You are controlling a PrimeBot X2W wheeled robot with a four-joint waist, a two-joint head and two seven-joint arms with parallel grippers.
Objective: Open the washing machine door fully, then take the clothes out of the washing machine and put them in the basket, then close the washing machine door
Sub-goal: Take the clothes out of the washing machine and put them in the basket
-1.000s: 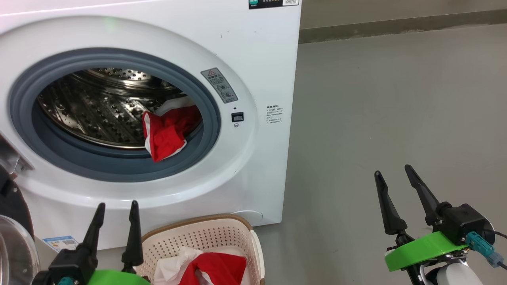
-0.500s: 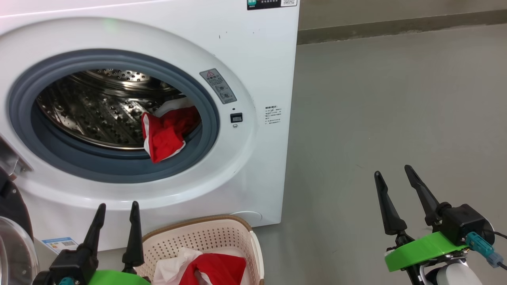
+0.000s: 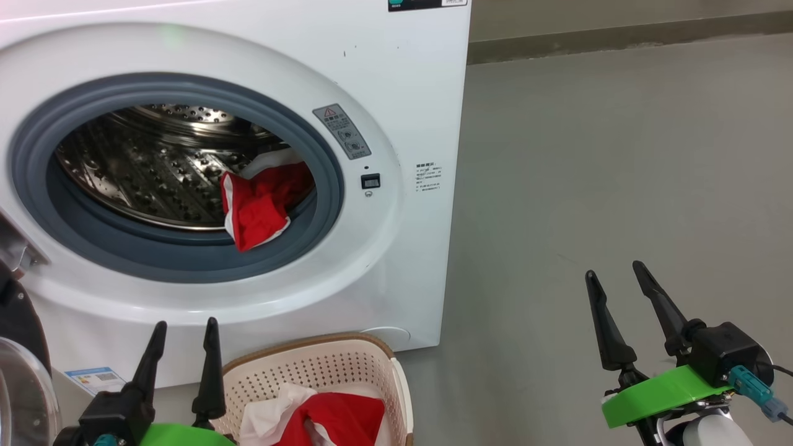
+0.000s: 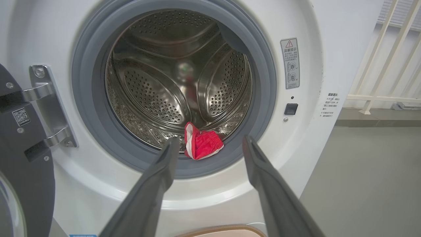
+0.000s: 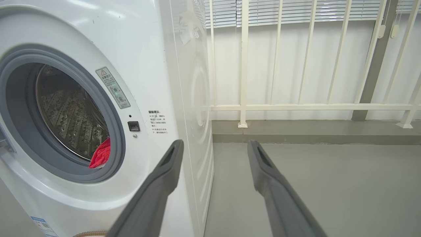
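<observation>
The clothes (image 3: 260, 207) are in two places. One red piece with white trim lies at the front right of the drum (image 3: 142, 167), its lower end draped onto the grey ring (image 3: 186, 263). A red and white heap (image 3: 341, 421) sits in the basket (image 3: 322, 371). The basket stands on the floor (image 3: 619, 155) just in front of the washer (image 3: 384, 74), below the right part of its opening. The door (image 3: 18, 384) is swung wide to the left, with its black rim and glass bowl at the left edge of the head view. In the left wrist view its metal hinge (image 4: 49, 105) shows bolted to the washer's front. The left gripper (image 3: 186, 322) is low in front of the washer, just left of the basket. Its fingers are spread and hold nothing, and they point at the opening. In its wrist view the red piece in the drum shows between the two fingertips, well beyond them. The right gripper (image 3: 613, 268) is over bare floor, well to the right of the washer, its fingers likewise spread and empty. Its wrist view looks past the washer's right side to a white railing (image 5: 243, 65).
</observation>
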